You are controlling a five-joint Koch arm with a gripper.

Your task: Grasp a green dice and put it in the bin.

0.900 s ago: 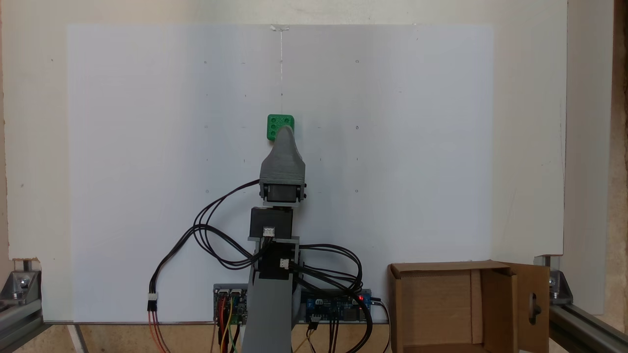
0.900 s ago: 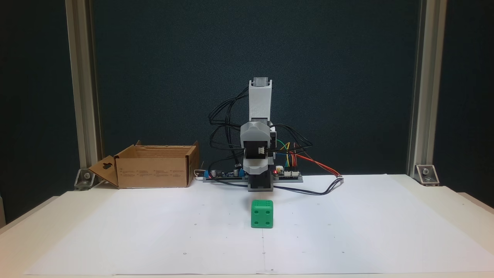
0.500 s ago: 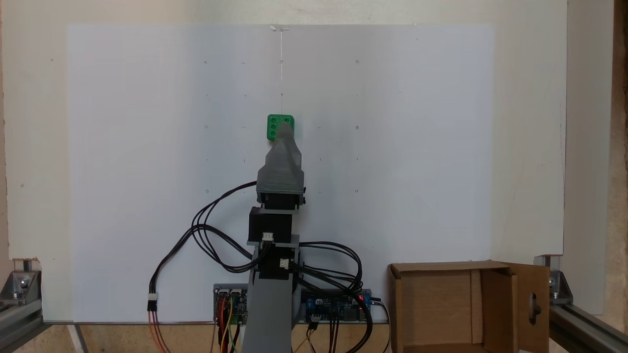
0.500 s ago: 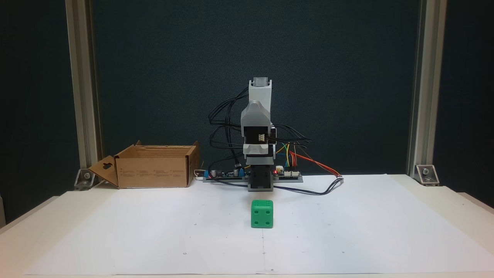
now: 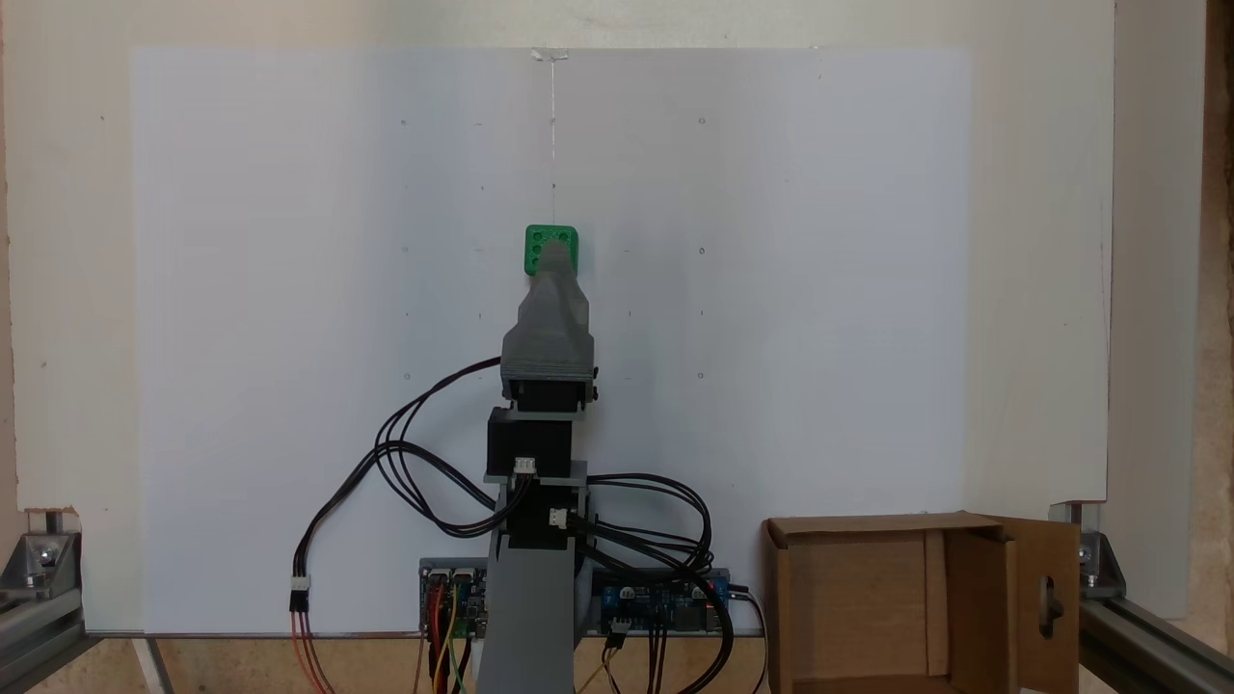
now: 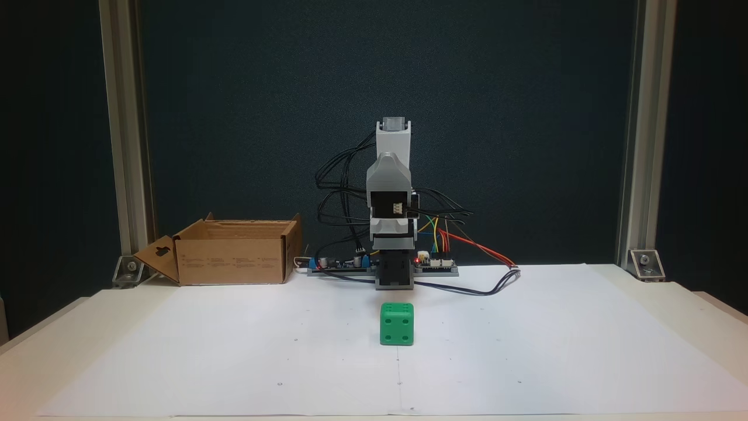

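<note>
The green dice (image 6: 397, 323) stood on the white paper sheet (image 6: 234, 351) near the desk's centre line, with open paper on all sides. Behind it, the gripper (image 5: 553, 247) hung raised above the desk, touching nothing; whether its jaws were apart could not be told. The cardboard bin (image 6: 234, 251) stood at the desk's far left corner.
</note>
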